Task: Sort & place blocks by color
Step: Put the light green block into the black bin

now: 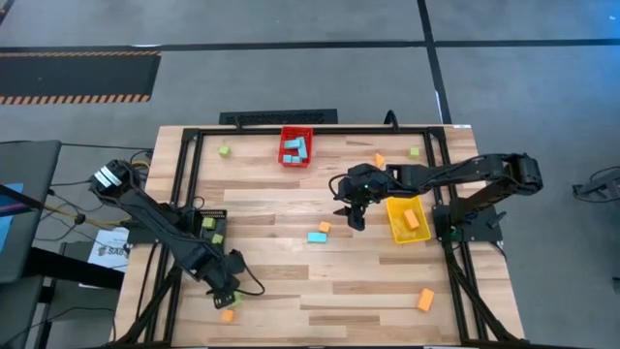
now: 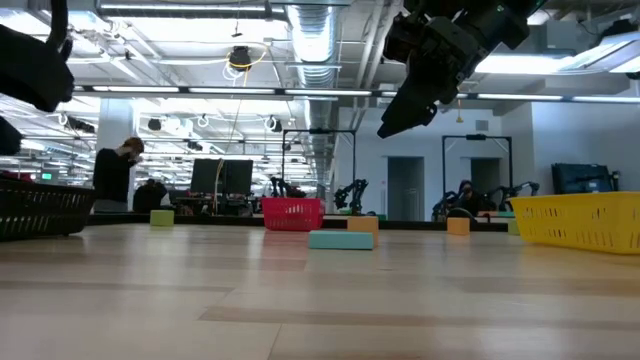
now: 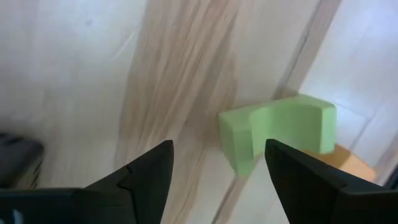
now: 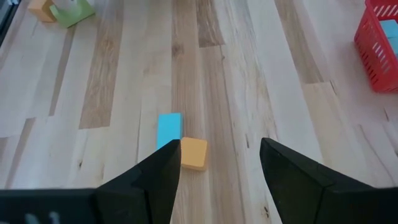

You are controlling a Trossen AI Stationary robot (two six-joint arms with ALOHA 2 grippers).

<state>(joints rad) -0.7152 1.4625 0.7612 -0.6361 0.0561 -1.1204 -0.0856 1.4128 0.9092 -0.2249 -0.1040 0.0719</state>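
Note:
My left gripper (image 3: 217, 144) stands open near the table's front left corner (image 1: 225, 291), its fingers pointing down. Just beyond them, a yellow-green block (image 3: 280, 127) lies on the wood beside an orange block (image 3: 351, 163). My right gripper (image 1: 351, 215) hangs open above the middle of the table, tilted down over a light-blue block (image 4: 169, 129) and an orange cube (image 4: 193, 154) that lie side by side. More blocks lie apart: yellow-green ones (image 1: 224, 151) (image 1: 414, 152) and an orange one (image 1: 380, 160) at the back, and an orange bar (image 1: 425, 300) at the front right.
A red bin (image 1: 296, 147) with light-blue blocks stands at the back middle. At the right is a yellow bin (image 1: 395, 206) with an orange block, and at the left a black bin (image 1: 205, 214) with yellow-green blocks. A black frame (image 1: 184, 174) borders the table.

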